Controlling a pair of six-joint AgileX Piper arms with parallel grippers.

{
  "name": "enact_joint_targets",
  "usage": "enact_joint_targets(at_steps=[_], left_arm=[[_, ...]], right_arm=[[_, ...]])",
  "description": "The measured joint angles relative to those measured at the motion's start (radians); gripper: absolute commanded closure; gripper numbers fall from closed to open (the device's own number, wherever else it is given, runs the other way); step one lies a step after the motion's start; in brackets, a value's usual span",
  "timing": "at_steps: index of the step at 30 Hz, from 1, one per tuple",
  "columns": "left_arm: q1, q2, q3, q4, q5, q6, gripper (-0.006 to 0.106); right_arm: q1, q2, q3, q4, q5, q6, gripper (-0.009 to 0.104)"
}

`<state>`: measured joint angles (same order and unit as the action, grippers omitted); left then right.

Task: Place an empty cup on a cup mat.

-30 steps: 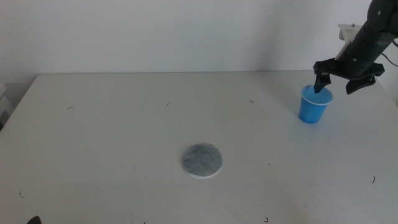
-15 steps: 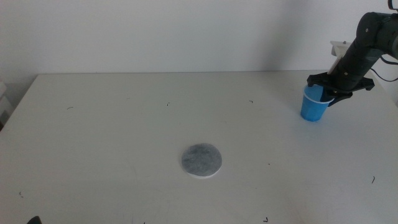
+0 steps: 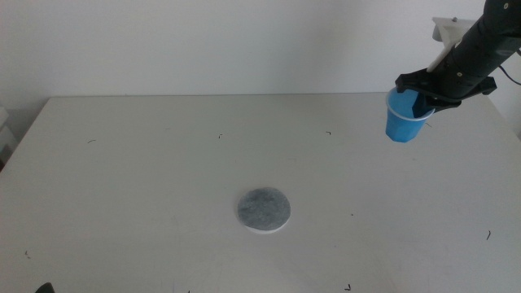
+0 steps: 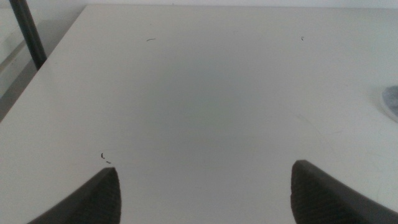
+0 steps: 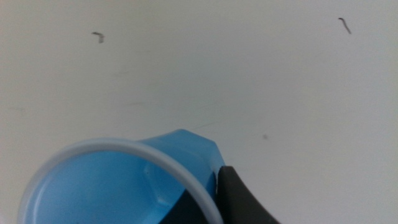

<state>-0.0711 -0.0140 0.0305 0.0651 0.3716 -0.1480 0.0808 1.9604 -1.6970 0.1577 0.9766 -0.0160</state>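
Bench: wide white flat bench, a few small dark specks scattered over its surface.
Cup: small bright blue tapered cup with a thin pale rim, at the far right of the middle view. It hangs clear of the bench, slightly tilted, with its shadow not touching its base.
Cup, close: the right wrist view shows the cup from above; pale rim, blue inside, nothing in it as far as can be seen. The wall is dented inward where a dark finger presses against the outside of the rim.
Right hand: dark two-jaw right hand comes in from the right edge on a black arm and is clamped on the cup's rim, one jaw inside, one outside.
Cup mat: flat round mottled grey cup mat with a thin white edge, lying flat on the bench near the middle, well apart from the cup, nothing on it. A sliver of it shows at the edge of the left wrist view.
Left hand: left hand waits low over bare bench, jaws spread wide, nothing between them.
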Motion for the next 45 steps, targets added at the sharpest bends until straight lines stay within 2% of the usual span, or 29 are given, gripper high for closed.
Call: enact_joint_targets(at_steps=[7,19,28,40,45], left_arm=[[0.0,0.0,0.0,0.0,0.0,0.0,-0.005],[0.0,0.0,0.0,0.0,0.0,0.0,-0.005],[0.0,0.0,0.0,0.0,0.0,0.0,-0.005],[0.0,0.0,0.0,0.0,0.0,0.0,-0.005],[0.0,0.0,0.0,0.0,0.0,0.0,-0.005]], right_arm=[[0.168,-0.134,0.076,0.008,-0.019,0.009,0.096],[0.45,-0.078,0.077,0.018,-0.048,0.061,0.096],[0.509,0.04,0.077,0.02,-0.098,0.064,0.096],[0.512,0.107,0.077,0.02,-0.153,0.063,0.096],[0.512,0.127,0.077,0.02,-0.16,0.063,0.092]])
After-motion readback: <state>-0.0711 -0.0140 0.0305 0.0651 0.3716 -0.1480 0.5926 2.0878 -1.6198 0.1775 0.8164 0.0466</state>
